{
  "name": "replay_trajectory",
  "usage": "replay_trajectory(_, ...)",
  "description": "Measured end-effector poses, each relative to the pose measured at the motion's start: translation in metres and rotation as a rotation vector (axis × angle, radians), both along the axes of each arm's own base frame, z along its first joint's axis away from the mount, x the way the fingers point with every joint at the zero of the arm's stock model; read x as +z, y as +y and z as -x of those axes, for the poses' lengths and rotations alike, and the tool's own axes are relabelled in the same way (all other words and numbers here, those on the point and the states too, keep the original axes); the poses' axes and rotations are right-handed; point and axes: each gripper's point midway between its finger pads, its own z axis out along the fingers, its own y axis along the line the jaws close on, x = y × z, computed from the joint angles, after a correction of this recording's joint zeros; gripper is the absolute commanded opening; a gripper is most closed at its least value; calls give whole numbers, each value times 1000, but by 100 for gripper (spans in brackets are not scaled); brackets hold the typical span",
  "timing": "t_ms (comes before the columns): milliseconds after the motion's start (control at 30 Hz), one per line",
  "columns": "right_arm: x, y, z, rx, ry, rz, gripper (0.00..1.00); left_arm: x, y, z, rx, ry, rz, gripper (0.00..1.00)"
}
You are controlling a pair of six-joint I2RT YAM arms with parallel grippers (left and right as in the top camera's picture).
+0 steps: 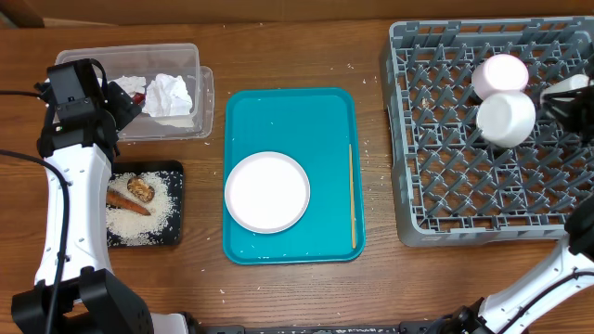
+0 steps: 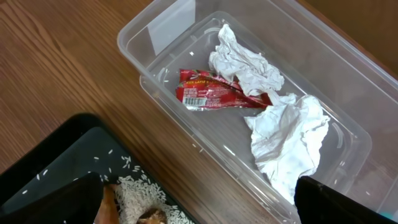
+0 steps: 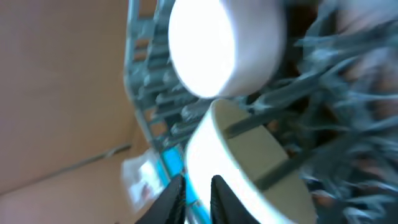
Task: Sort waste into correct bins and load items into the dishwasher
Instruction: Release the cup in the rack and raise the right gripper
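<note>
My left gripper (image 1: 125, 98) hangs open and empty over the near edge of a clear plastic bin (image 1: 93, 57). In the left wrist view its fingers (image 2: 205, 205) straddle the bin wall (image 2: 161, 25). The bin holds crumpled white tissue (image 2: 286, 134) and a red wrapper (image 2: 217, 96). My right gripper (image 1: 555, 97) is over the grey dishwasher rack (image 1: 464, 204). In the blurred right wrist view its fingers (image 3: 199, 190) are just opening near a white cup (image 3: 249, 155), which also shows in the overhead view (image 1: 506, 119). A light pink cup (image 1: 501, 74) lies beside it.
A black tray (image 1: 172, 232) with rice, an orange food piece (image 1: 125, 201) and a brown bit (image 1: 139, 188) sits at the front left. A teal tray (image 1: 288, 111) in the middle holds a white plate (image 1: 267, 191) and a thin wooden stick (image 1: 352, 190).
</note>
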Motion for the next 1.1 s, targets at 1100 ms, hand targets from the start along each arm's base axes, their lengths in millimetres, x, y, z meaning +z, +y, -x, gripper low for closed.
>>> replay_trajectory(1100, -13, 59, 8, 90, 401, 696, 9, 0, 0, 0, 0, 0, 0, 100)
